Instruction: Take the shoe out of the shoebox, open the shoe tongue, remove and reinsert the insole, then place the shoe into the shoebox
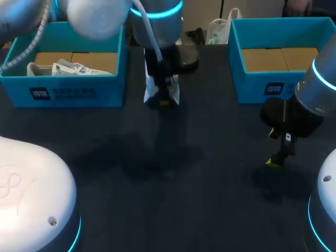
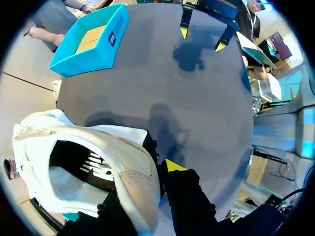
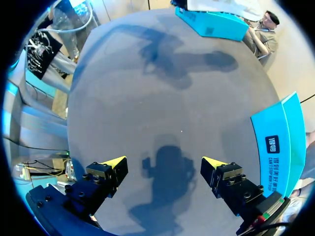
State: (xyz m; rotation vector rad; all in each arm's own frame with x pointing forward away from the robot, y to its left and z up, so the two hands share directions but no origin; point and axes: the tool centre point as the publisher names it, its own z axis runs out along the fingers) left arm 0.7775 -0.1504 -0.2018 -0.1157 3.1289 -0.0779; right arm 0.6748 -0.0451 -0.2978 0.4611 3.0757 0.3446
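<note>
Shoe is filling the near field of the left wrist view, because my left gripper is gripping it by the collar wall. One yellow fingertip is pressing on the outside and the other is hidden inside the opening, so I am judging the closed grip from the shoe appearing to hang clear of the table. I am holding it with the opening facing the wrist, which is leaving the tongue and insole area exposed for the next step. In the head view the shoe is hanging under the gripper, over the table's far middle, between the left box and the right box and outside both. Another shoe is lying in the left box. My right gripper is standing open and empty, low over bare table near the right box and well apart from the shoe. I am judging that it is parked there to come in on the tongue while the left gripper steadies the shoe.
</note>
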